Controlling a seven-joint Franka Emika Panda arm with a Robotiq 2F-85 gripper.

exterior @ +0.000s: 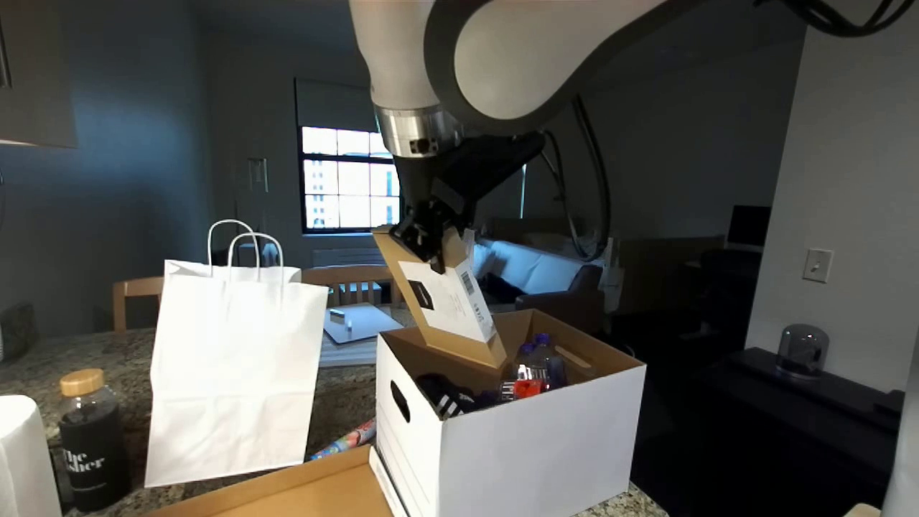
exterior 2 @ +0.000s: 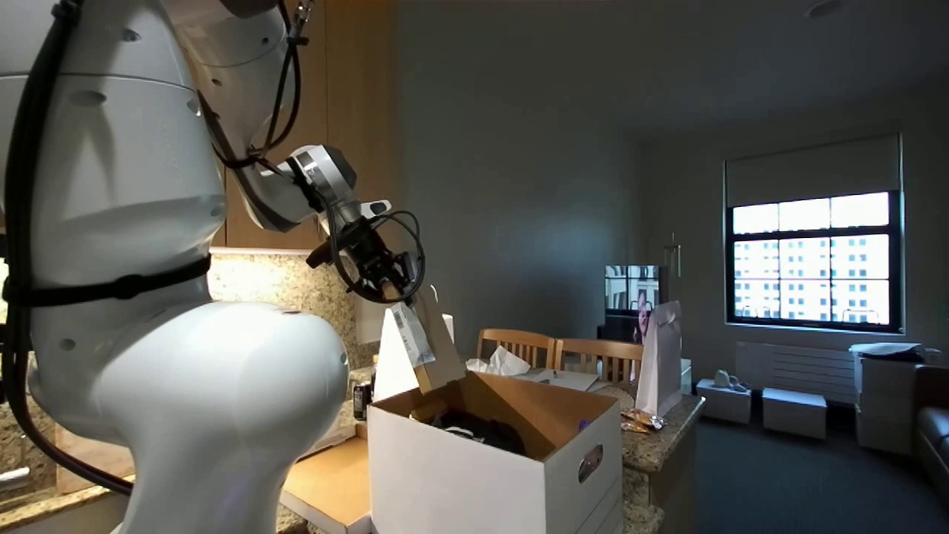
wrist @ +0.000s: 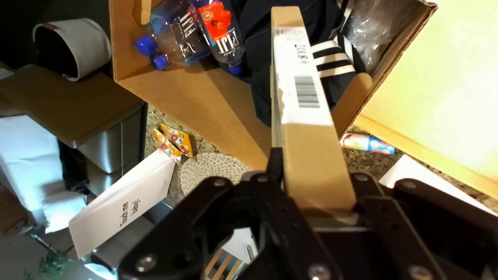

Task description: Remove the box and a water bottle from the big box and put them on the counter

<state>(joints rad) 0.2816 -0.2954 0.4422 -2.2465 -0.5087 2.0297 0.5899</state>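
My claw (wrist: 317, 175) is clamped on the flat box (exterior: 441, 301), fingers (exterior: 435, 255) pressed to its broad faces and covering part of its upper end. The flat box hangs tilted over the big box (exterior: 538, 452) — whether its lower end dips below the rim, I cannot tell. The base of the big box runs out of frame in both exterior views, and its walls hide much of what is inside. The water bottles (wrist: 223, 39) are inside the big box: three blue caps (wrist: 146, 45) show in the wrist view, but the bodies overlap. Also in the big box, dark cloth (wrist: 334, 60) with white stripes is hard to make out.

The flat box is slim tan cardboard with a white label (wrist: 295, 66) wrapped over its edge, a barcode (wrist: 306, 91) and a dark patch (exterior: 421, 294) — its small print I cannot read. One of the water bottles bears a red flower. The big box, white outside and brown within, stands on the speckled tabletop (exterior: 108, 352).
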